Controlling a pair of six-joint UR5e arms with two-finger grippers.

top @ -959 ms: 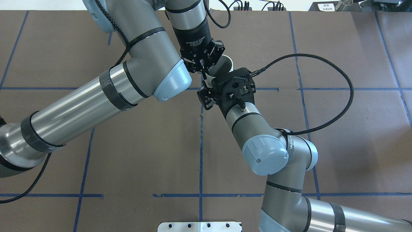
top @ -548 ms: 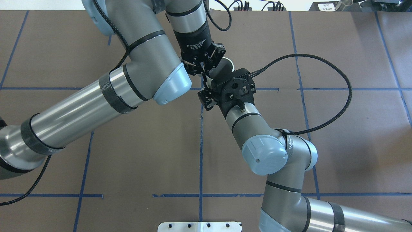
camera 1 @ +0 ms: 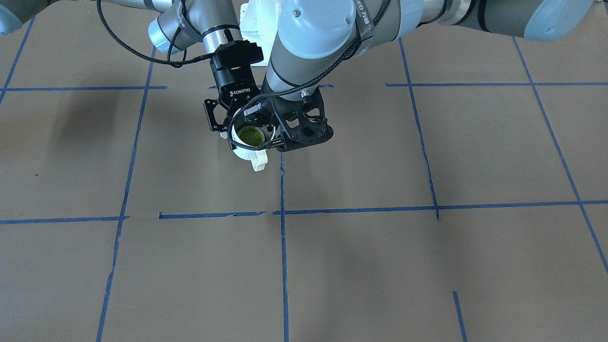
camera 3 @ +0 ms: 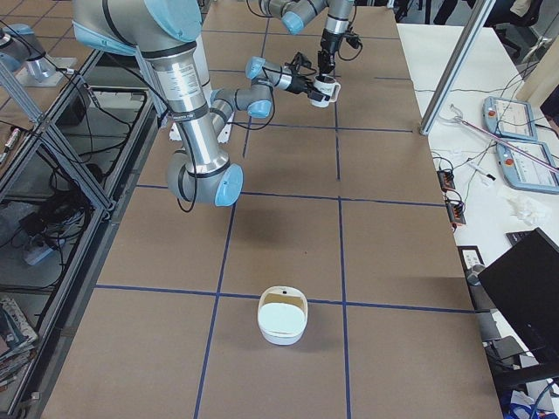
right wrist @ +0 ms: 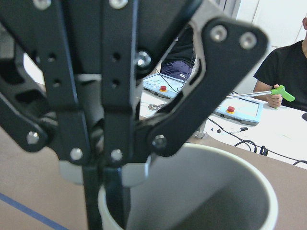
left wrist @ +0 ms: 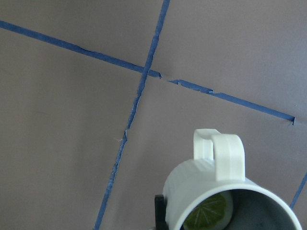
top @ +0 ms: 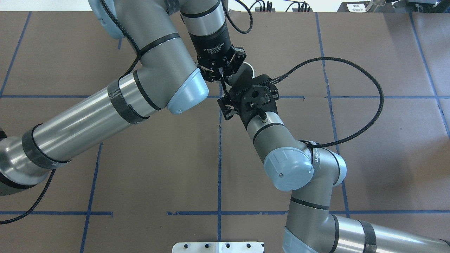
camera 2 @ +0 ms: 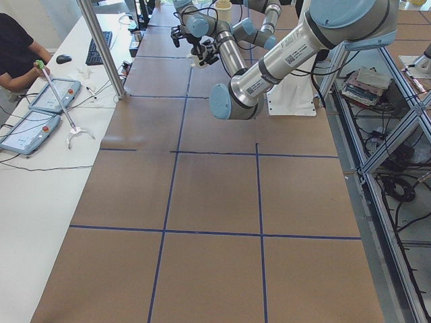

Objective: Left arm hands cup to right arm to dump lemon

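The white cup (camera 1: 251,153) hangs above the table with its handle pointing away from the robot. The lemon (camera 1: 251,136) lies inside it, cut face up. My left gripper (camera 1: 268,133) is shut on the cup's rim, one finger (right wrist: 91,191) going down the cup's wall (right wrist: 216,191). The left wrist view shows the cup (left wrist: 216,189) and lemon (left wrist: 208,215) at its bottom edge. My right gripper (camera 1: 232,128), marked ROBOTIQ, is open right beside the cup on the other side. From overhead the left gripper (top: 222,78) and right gripper (top: 230,97) meet at the cup (top: 248,69).
Brown table cover with blue tape lines (camera 1: 285,211). A white bowl (camera 3: 281,316) stands far down the table on my right side. The robot's base plate (top: 218,247) is behind the arms. Operators sit at a side table (camera 2: 40,134) with tablets.
My right gripper has crept a little closer to the cup and now covers more of it from overhead. The left gripper still holds the cup and has shifted only slightly.
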